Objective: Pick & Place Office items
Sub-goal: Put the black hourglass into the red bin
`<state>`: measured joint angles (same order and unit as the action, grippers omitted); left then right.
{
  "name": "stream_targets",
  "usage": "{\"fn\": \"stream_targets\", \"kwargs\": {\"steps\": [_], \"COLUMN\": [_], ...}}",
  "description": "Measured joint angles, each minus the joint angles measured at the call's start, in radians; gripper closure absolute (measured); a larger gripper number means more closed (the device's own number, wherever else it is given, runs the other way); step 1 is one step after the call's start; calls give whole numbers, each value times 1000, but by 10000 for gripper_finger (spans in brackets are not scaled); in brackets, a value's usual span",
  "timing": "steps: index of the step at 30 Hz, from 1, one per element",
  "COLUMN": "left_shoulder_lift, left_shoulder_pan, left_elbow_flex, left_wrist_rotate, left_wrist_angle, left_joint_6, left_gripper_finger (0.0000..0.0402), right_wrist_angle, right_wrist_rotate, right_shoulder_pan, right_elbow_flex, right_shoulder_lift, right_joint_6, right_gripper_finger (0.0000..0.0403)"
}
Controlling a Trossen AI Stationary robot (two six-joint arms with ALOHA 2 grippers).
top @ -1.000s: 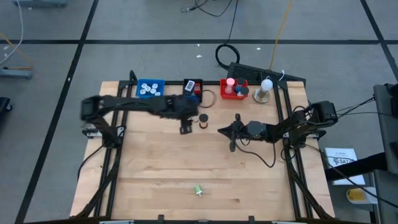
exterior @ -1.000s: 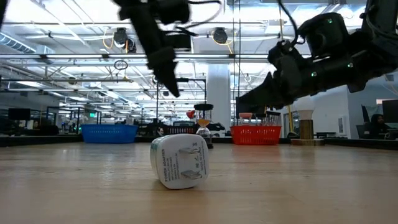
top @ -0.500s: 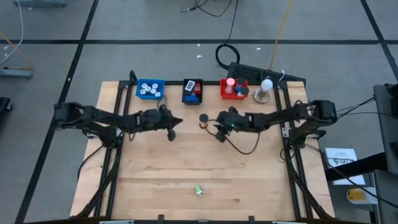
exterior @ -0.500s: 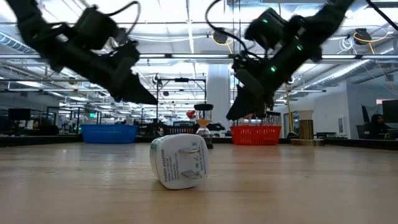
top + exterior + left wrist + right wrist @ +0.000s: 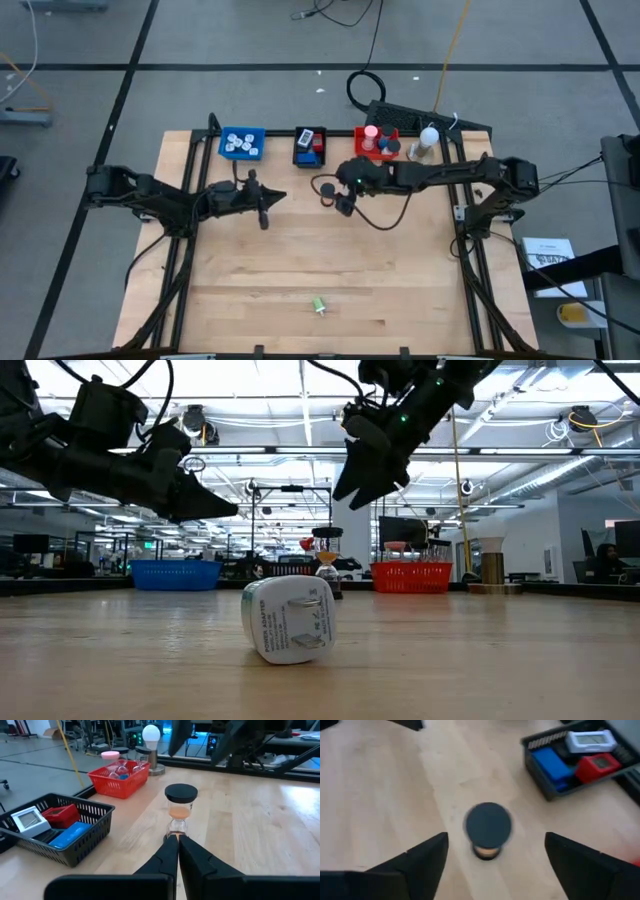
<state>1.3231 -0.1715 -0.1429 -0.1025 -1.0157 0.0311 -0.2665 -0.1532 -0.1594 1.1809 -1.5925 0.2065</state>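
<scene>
A: right gripper [image 5: 343, 203] status?

B: fingers [image 5: 427, 857] spread wide, nothing held. It hangs above the table, over a small hourglass [image 5: 488, 830] with a black cap and an orange middle. In its wrist view the hourglass sits between the two fingers but below them, no contact

A: hourglass position?

B: standing upright on the wood table [image 5: 300, 260], just in front of the black tray [image 5: 310, 146], toward the back middle of the table. High view puts it at [image 5: 327, 194], right beside the right gripper

A: left gripper [image 5: 262, 207]?

B: fingers pressed together, empty. It's off the table, left of the hourglass with a gap between, tips pointing at it in the left wrist view [image 5: 175, 851]

A: other items?

B: black tray holds a white device with a screen [image 5: 30, 819], a red block [image 5: 60, 813] and a blue block [image 5: 68, 834]. Blue tray [image 5: 241, 142] to its left has several white pieces, can't tell what. Red tray [image 5: 376, 143] to its right has a pink-topped cylinder [image 5: 110, 755] and a dark one. White ball-topped stand [image 5: 427, 141] next to the red tray

A: anything at the front?

B: white plug adapter [image 5: 288, 618] on its side near the front edge, well apart from both arms; high view shows it with a green part [image 5: 318, 306]
</scene>
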Motion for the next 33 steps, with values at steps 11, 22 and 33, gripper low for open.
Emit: {"fn": "stream_targets", "kwargs": {"steps": [11,22,33], "left_shoulder_lift": [0,0,0], "left_shoulder_pan": [0,0,-26], "left_elbow_flex": [0,0,0], "left_wrist_rotate": [-3,-3,-63], "left_wrist_angle": [2,18,26], "left_joint_6": [-2,-2,-5], "left_gripper_finger": [380,380,380], "right_wrist_angle": [69,187,203], "right_wrist_rotate": [51,25,24], "right_shoulder_pan": [-25,-25,-24], "right_elbow_flex": [3,1,1], "right_shoulder_lift": [-112,-203,-209], "right_joint_6": [-72,-132,-133], "right_gripper_finger": [48,53,160]}}
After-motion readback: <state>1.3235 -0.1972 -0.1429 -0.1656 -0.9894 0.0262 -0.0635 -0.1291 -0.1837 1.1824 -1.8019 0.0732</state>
